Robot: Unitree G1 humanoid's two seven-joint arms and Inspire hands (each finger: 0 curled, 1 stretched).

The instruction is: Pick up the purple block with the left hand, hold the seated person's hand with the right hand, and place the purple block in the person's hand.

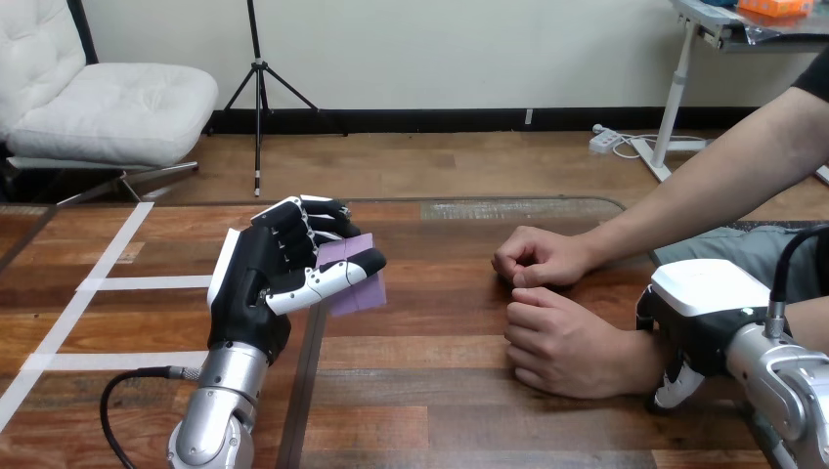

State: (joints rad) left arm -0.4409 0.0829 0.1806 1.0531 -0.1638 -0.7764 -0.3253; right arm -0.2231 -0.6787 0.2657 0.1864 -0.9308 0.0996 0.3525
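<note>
left arm: silver forearm rises from the bottom edge at the view's left, wrist near upright.
left hand: raised above the worktop, white-shelled back turned left, fingers curled, thumb laid across, clamping the purple block.
right arm: enters at the lower right corner, forearm low.
right hand: back up, over the person's wrist, one fingertip hooked beneath it.

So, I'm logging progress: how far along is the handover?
Done: the left hand holds the purple block above the table. In hand: the right hand sits against the person's nearer wrist; a grip can't be confirmed. Left: placing the block in the person's nearer hand, which lies knuckles-up.
</note>
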